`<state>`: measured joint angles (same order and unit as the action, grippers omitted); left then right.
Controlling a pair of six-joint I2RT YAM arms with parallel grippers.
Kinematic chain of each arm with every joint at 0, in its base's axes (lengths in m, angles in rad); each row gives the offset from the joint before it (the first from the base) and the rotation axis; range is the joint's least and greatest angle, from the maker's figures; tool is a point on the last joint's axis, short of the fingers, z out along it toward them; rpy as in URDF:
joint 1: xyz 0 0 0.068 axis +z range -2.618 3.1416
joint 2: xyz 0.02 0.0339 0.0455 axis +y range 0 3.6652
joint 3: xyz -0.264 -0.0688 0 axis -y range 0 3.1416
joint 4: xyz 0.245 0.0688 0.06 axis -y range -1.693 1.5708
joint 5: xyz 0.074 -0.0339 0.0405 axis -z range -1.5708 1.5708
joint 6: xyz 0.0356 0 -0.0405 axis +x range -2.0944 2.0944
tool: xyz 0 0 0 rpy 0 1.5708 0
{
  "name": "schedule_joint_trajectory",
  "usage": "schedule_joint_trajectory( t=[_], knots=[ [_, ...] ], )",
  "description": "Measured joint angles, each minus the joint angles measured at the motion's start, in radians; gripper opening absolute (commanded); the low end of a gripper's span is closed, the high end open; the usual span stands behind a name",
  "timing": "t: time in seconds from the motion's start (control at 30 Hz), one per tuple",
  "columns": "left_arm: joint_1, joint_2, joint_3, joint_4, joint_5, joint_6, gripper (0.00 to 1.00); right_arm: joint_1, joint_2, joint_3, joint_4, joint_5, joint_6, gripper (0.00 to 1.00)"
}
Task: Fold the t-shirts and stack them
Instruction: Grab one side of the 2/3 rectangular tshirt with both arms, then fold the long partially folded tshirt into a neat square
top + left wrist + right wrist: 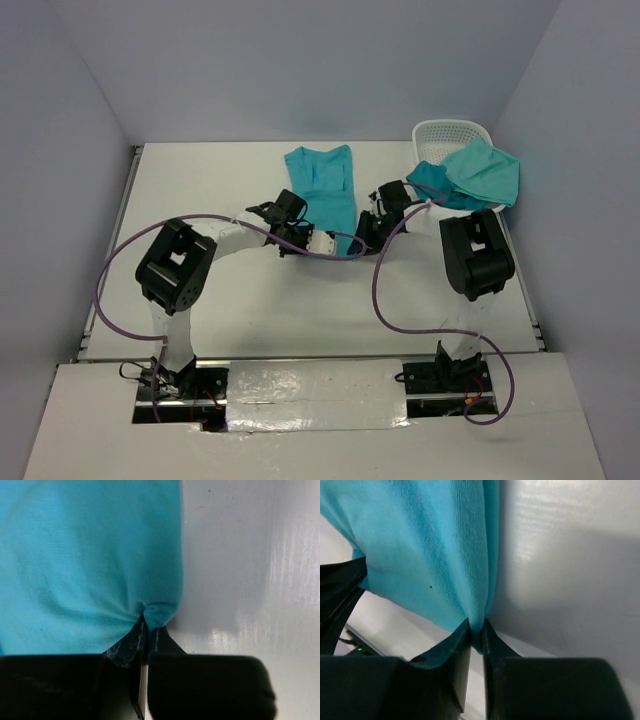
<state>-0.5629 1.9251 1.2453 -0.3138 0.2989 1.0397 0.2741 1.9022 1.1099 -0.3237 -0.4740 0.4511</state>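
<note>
A teal t-shirt (325, 190), folded into a long strip, lies on the white table (220, 190) at centre back. My left gripper (318, 243) is shut on its near hem; the left wrist view shows the cloth (90, 565) bunched between the fingers (131, 642). My right gripper (362, 238) is closing on the near right corner of the same shirt; in the right wrist view the cloth (435, 555) rises from the fingertips (492, 642). More teal t-shirts (470, 178) hang over a white basket (445, 132) at the back right.
The basket of shirts stands against the right wall. Purple cables (385, 300) trail from both arms over the near table. Grey walls close in the table on three sides.
</note>
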Motion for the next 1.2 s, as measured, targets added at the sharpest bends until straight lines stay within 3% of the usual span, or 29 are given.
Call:
schedule_joint_trajectory(
  t=[0.07, 0.1, 0.17, 0.2, 0.27, 0.53, 0.93, 1.07, 1.2],
  knots=[
    [0.000, 0.000, 0.001, 0.000, 0.000, -0.010, 0.00, 0.000, -0.006, -0.011, 0.004, -0.030, 0.017, 0.46],
    [0.000, 0.000, 0.002, 0.000, -0.002, -0.021, 0.00, 0.001, -0.012, -0.013, 0.005, -0.032, 0.016, 0.44],
    [0.000, 0.000, 0.003, -0.001, -0.002, -0.029, 0.00, 0.001, -0.021, -0.022, 0.005, -0.033, 0.008, 0.28],
    [0.000, 0.000, 0.003, -0.003, -0.003, -0.034, 0.00, 0.001, -0.021, -0.024, 0.002, -0.029, 0.004, 0.08],
    [0.000, 0.000, 0.008, -0.013, -0.002, -0.050, 0.00, 0.001, -0.012, -0.026, -0.005, -0.027, 0.005, 0.00],
    [0.014, -0.040, -0.003, -0.149, 0.047, -0.086, 0.00, 0.005, -0.077, -0.102, -0.030, -0.048, -0.042, 0.00],
    [-0.022, -0.388, -0.166, -0.448, 0.198, -0.198, 0.00, 0.222, -0.534, -0.362, -0.173, -0.096, -0.027, 0.00],
    [-0.031, -0.475, -0.149, -0.577, 0.242, -0.230, 0.00, 0.260, -0.638, -0.354, -0.267, -0.129, -0.002, 0.00],
    [-0.001, -0.474, -0.012, -0.697, 0.281, -0.254, 0.00, 0.250, -0.674, -0.222, -0.395, -0.137, 0.005, 0.00]
  ],
)
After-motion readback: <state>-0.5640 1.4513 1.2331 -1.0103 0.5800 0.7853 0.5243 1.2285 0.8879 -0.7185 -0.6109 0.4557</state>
